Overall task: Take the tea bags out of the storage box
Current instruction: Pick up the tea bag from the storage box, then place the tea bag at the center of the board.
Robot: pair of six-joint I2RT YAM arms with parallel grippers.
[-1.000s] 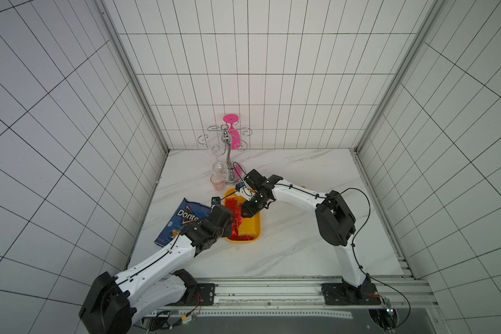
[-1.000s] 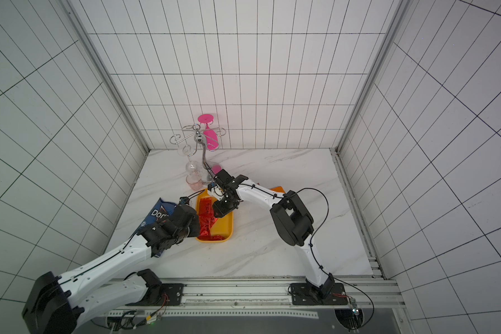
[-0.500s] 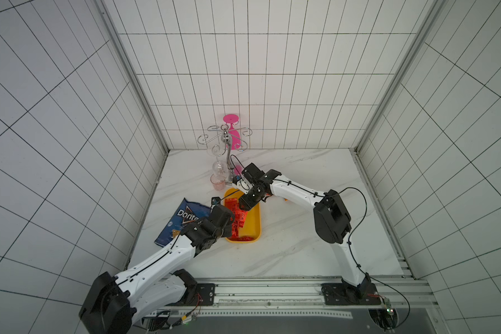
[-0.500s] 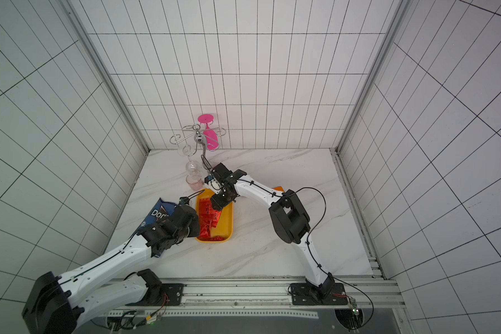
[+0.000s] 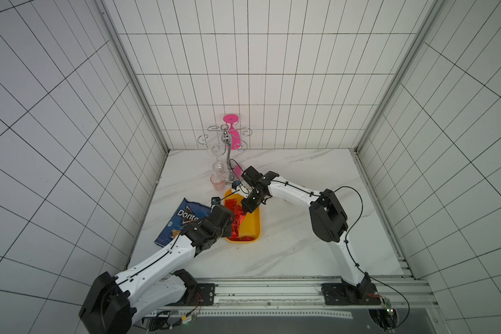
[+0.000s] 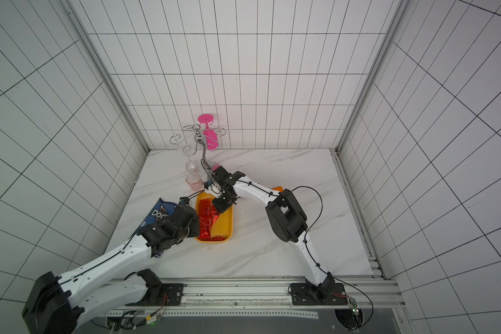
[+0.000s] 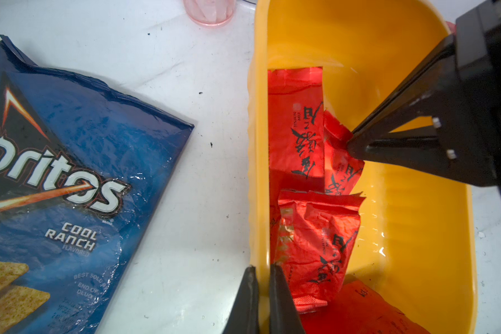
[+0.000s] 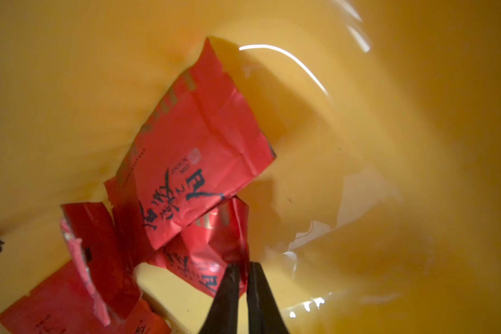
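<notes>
The yellow storage box (image 5: 253,224) (image 6: 224,221) lies on the marble with several red tea bags (image 5: 235,215) (image 6: 206,215) along its left side. My left gripper (image 7: 262,270) is shut on the box's left wall (image 7: 256,144). My right gripper (image 8: 243,269) (image 5: 245,211) reaches down inside the box and is shut on the edge of a crumpled red tea bag (image 8: 211,254) (image 7: 337,162). That bag lies partly under another red one (image 8: 203,150). A flat orange sachet (image 6: 277,188) shows on the marble behind my right arm.
A blue Doritos bag (image 5: 182,222) (image 7: 70,173) lies left of the box, partly under my left arm. A wire glass rack (image 5: 224,138) with a hanging pink glass (image 5: 232,128) stands at the back. A pink cup (image 5: 217,182) (image 7: 209,11) sits near the box's far end.
My right gripper has come down into the box towards its middle and has shut on a red tea bag. The left gripper has stayed on the box wall.
</notes>
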